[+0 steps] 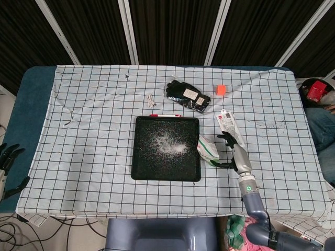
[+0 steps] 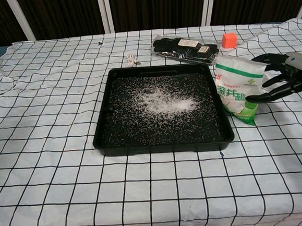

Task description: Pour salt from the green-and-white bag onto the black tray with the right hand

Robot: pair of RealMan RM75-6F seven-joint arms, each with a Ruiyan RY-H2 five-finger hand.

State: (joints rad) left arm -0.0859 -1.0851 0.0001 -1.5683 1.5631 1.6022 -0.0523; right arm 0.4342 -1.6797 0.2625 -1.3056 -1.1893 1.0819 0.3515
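A checked cloth (image 1: 94,136) drapes the tabletop (image 1: 32,99), bearing a black tray (image 1: 139,172), green-and-white bag (image 1: 208,150), packaged black gloves (image 1: 188,96), orange cube (image 1: 221,89), flat packet (image 1: 231,128) and small cord (image 1: 151,98).
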